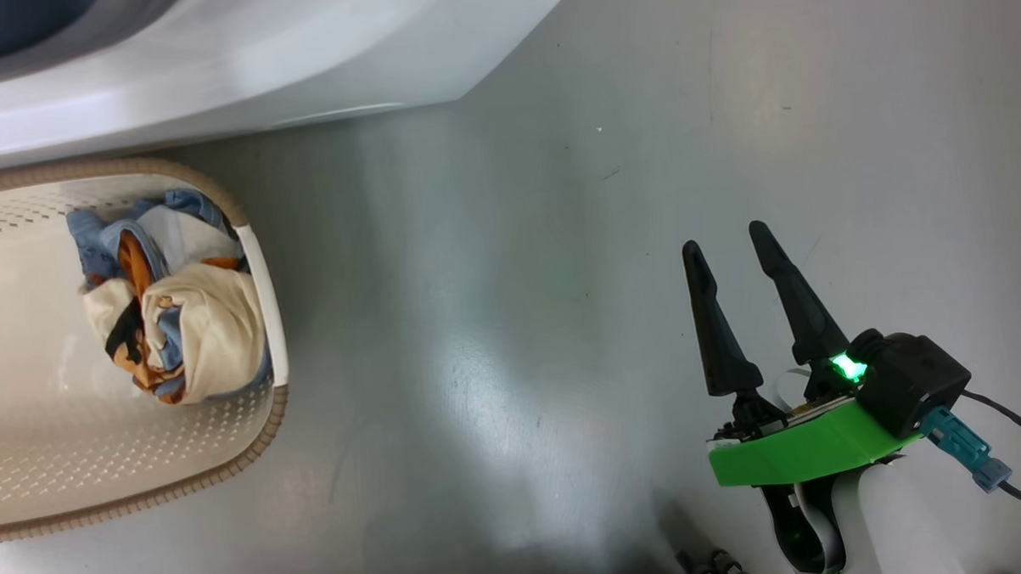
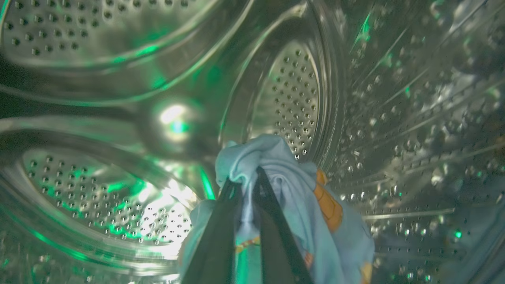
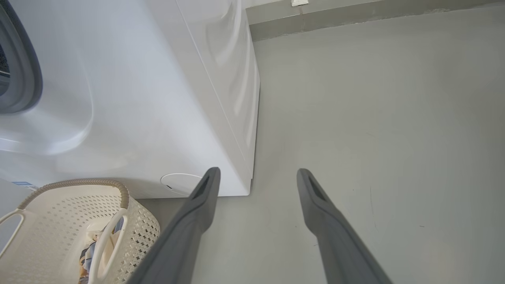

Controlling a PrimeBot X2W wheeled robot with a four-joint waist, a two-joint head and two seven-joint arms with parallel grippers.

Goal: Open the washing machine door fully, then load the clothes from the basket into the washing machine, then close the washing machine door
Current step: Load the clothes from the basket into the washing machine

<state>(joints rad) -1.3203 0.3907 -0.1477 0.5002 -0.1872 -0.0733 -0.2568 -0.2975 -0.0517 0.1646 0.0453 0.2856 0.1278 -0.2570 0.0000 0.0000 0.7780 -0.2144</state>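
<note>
Nearest us, the right gripper (image 1: 724, 237) hangs over the glossy grey floor (image 1: 519, 279), its fingers spread wide and holding nothing. To its left we see the basket (image 1: 216, 447) standing on that floor just beside the washing machine (image 3: 138, 98), with some of the clothes (image 1: 170, 309) bunched at one end. Inside the perforated steel drum (image 2: 292, 90), the left gripper (image 2: 245, 177) is clamped on a light blue garment (image 2: 284, 169). Farthest, a dark skirting strip (image 3: 355, 19) edges the floor.
</note>
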